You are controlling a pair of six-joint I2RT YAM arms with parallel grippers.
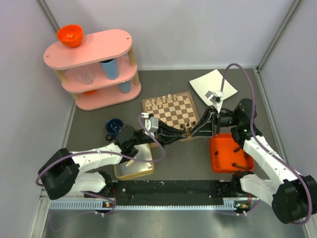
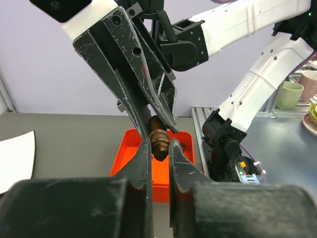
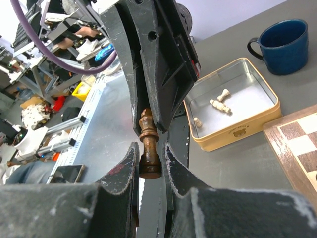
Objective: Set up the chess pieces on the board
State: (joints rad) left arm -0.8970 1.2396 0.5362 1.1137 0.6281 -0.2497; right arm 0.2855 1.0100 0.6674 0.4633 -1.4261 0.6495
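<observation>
- Dark piece [image 3: 148,144] hangs in the air, pinched at both ends.
- Right fingers [image 3: 124,173] are closed narrow on its base, and the left fingers [image 2: 143,163] clamp its head.
- Both pairs meet just over the near edge of the board [image 1: 171,110].
- Tin [image 3: 237,134] holding cream pieces [image 3: 220,105] sits to their left and the orange tray [image 1: 230,153] to their right, both on the desk [image 1: 183,158].

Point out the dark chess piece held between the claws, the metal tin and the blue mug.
dark chess piece [image 3: 148,144]: right wrist view, on its stem.
metal tin [image 3: 233,133]: right wrist view, on its near wall.
blue mug [image 3: 286,51]: right wrist view, on its side.
</observation>
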